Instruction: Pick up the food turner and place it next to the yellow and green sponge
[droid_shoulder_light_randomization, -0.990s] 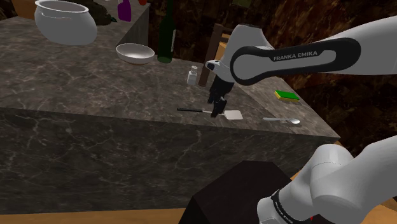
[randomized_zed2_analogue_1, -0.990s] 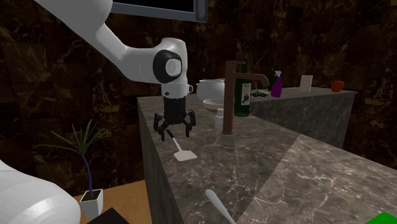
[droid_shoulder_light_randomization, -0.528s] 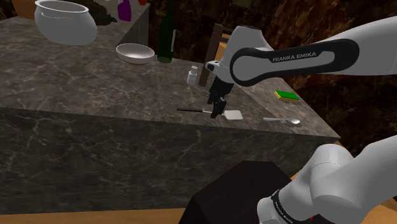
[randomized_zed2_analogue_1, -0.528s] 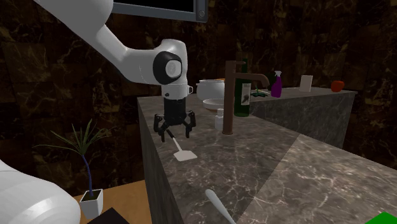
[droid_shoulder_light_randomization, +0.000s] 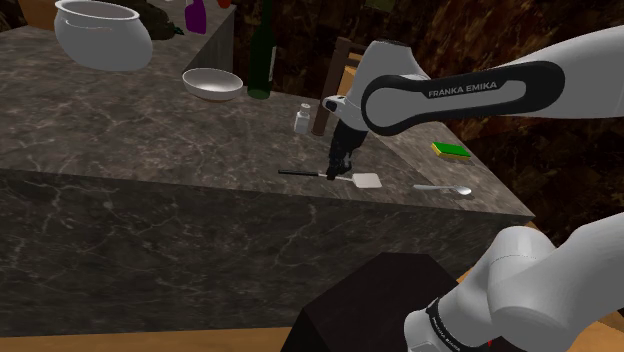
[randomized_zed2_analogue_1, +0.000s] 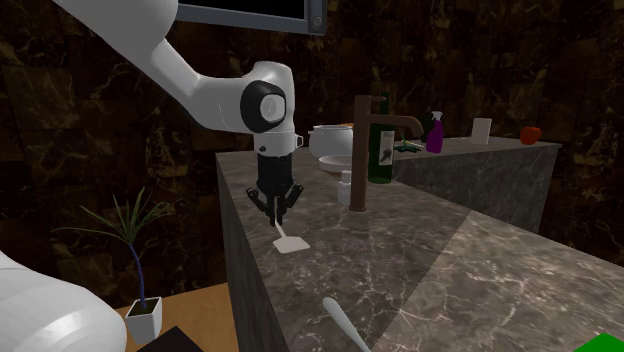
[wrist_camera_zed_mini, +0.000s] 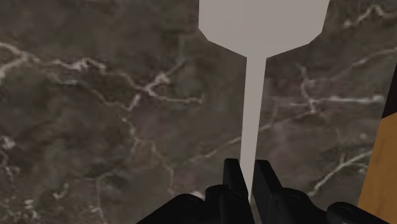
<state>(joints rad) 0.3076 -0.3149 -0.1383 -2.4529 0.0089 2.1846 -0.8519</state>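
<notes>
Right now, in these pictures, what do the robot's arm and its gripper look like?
The arm is white, with rounded, thick links. A dark band at one joint carries white lettering, FRANKA EMIKA. In the second exterior view a joint shows a round dark cap. The gripper is all black, with two slim fingers.

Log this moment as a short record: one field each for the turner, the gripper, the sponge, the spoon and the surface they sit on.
food turner: pale blade, thin shaft, dark handle; lying flat on the counter
gripper: shut on the food turner's shaft, just behind the blade
sponge: yellow and green, toward the shoulder view's right, apart from the food turner
spoon: between blade and sponge, nearer the counter's front edge
counter: dark, marble-veined
</notes>
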